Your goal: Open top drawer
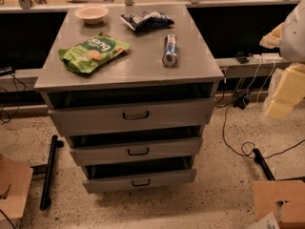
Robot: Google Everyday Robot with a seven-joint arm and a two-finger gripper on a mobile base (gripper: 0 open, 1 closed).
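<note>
The top drawer (pixel 95 117) is the widest grey metal drawer, right under the cabinet's top (pixel 138 63). Its small dark bail handle (pixel 136 114) sits at the centre of its front. A dark gap shows between the front's upper edge and the cabinet top. Two narrower grey drawers (pixel 138 150) (pixel 141 181) sit below it, each with a dark gap above. My gripper (pixel 279 106), cream-coloured, is at the right edge of the view, well to the right of the cabinet. It is apart from the drawer and well above it.
On the cabinet top lie a green snack bag (pixel 93 51), a bowl (pixel 91 13), a dark blue bag (pixel 145 19) and a can on its side (pixel 169 50). Cardboard boxes (pixel 12 185) (pixel 281 199), black bars (pixel 50 171) and cables (pixel 233 132) are on the floor.
</note>
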